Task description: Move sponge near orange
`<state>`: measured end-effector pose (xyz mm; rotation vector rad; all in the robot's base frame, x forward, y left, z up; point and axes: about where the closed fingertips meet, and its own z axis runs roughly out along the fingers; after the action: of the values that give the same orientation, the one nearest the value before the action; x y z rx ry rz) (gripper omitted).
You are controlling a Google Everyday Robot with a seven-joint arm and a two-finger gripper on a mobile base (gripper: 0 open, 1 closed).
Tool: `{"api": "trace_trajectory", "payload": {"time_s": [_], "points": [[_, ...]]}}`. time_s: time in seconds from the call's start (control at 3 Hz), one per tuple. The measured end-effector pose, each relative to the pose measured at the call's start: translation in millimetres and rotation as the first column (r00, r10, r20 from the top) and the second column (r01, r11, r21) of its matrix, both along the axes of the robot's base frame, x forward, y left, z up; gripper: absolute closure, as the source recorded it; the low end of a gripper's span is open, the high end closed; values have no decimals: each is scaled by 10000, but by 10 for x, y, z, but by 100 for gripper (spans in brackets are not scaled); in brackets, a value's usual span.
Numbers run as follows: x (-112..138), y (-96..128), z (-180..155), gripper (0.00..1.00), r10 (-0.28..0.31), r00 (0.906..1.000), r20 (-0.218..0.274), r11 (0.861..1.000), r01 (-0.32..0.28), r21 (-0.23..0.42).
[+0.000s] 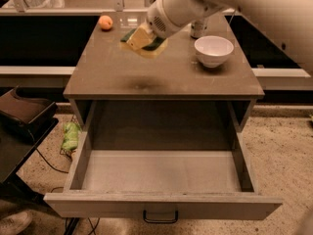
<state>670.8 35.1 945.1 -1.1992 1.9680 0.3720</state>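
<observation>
The sponge [146, 44], pale yellow foam with a dark green layer, hangs tilted in the air above the front left of the grey cabinet top [161, 75]. My gripper [142, 37] is shut on the sponge and holds it clear of the surface; its shadow falls on the top below. The orange [105, 22], small and peach-coloured, sits at the far left corner of the top, left of and well beyond the sponge.
A white bowl [213, 50] stands on the right of the top, with a can [197, 28] behind it. The cabinet's drawer [161, 173] is pulled open below. A green object [71, 136] lies on the floor at left.
</observation>
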Motion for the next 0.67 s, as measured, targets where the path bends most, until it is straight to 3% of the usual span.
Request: {"api": "trace_trajectory", "payload": {"time_s": [0.33, 0.67], "points": [[306, -67, 330, 100, 101, 9989, -458, 9983, -75, 576], [314, -44, 550, 100, 110, 9999, -9, 9974, -109, 707]]}}
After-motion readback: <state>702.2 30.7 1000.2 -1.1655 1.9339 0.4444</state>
